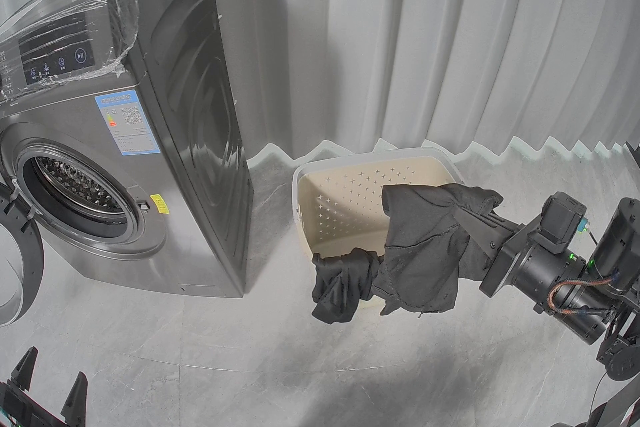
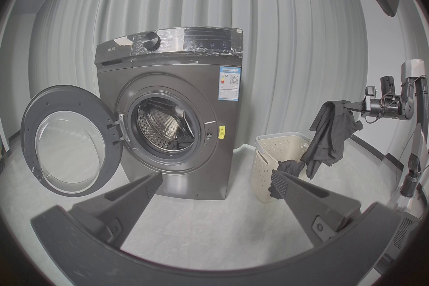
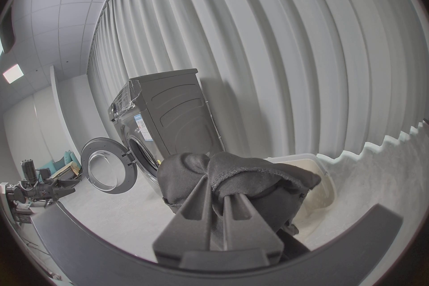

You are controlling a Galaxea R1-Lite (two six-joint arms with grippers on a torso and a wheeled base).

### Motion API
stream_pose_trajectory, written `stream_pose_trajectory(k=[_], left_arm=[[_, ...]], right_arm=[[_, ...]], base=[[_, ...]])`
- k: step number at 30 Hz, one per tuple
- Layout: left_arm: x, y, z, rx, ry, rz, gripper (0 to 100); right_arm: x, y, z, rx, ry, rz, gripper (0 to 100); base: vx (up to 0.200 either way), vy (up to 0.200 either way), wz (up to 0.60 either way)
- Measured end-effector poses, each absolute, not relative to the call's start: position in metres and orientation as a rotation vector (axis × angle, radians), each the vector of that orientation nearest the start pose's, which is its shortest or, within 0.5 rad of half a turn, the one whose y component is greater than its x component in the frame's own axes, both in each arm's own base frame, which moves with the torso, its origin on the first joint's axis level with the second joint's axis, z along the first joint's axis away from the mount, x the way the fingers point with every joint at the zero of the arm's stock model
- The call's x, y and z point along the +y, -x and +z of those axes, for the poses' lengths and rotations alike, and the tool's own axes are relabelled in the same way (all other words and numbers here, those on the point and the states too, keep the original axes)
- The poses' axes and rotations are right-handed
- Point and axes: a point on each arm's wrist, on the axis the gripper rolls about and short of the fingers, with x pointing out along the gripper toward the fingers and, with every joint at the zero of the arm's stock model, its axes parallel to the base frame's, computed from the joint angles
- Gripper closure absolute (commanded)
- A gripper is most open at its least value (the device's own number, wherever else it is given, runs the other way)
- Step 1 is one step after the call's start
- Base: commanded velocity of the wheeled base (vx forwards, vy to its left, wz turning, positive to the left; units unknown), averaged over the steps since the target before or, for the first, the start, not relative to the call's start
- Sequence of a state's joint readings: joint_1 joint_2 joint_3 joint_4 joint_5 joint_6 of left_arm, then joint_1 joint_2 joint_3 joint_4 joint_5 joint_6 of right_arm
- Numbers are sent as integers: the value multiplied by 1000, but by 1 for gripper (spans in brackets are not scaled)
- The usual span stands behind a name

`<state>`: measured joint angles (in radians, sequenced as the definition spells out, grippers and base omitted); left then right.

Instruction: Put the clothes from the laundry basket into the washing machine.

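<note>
At lower left of the head view, the left gripper (image 1: 52, 381) sits spread wide and empty. At right, the right gripper (image 3: 218, 211) pinches a dark garment (image 1: 427, 248) over the centre-frame laundry basket (image 1: 347, 195). Beyond, upper left, the washing machine (image 1: 133, 148) stands with its door (image 1: 17, 268) open.

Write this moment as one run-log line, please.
right gripper: shut on dark garment, held above laundry basket | left gripper: open, empty | washing machine door: open

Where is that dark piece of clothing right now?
In the head view the dark garment hangs from the right gripper on the right, above the laundry basket beside the washing machine.
</note>
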<state>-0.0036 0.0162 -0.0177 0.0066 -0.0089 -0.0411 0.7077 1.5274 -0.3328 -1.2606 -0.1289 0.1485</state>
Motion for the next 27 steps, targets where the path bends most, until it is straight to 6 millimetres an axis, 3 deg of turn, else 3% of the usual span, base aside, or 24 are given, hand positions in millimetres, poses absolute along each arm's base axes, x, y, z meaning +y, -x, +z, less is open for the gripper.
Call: stream_pose_trajectory(k=[27], left_arm=[[0, 23, 80, 7, 41, -13, 0]], right_arm=[[142, -168, 179, -82, -194, 610, 100]], base=[[0, 200, 0]])
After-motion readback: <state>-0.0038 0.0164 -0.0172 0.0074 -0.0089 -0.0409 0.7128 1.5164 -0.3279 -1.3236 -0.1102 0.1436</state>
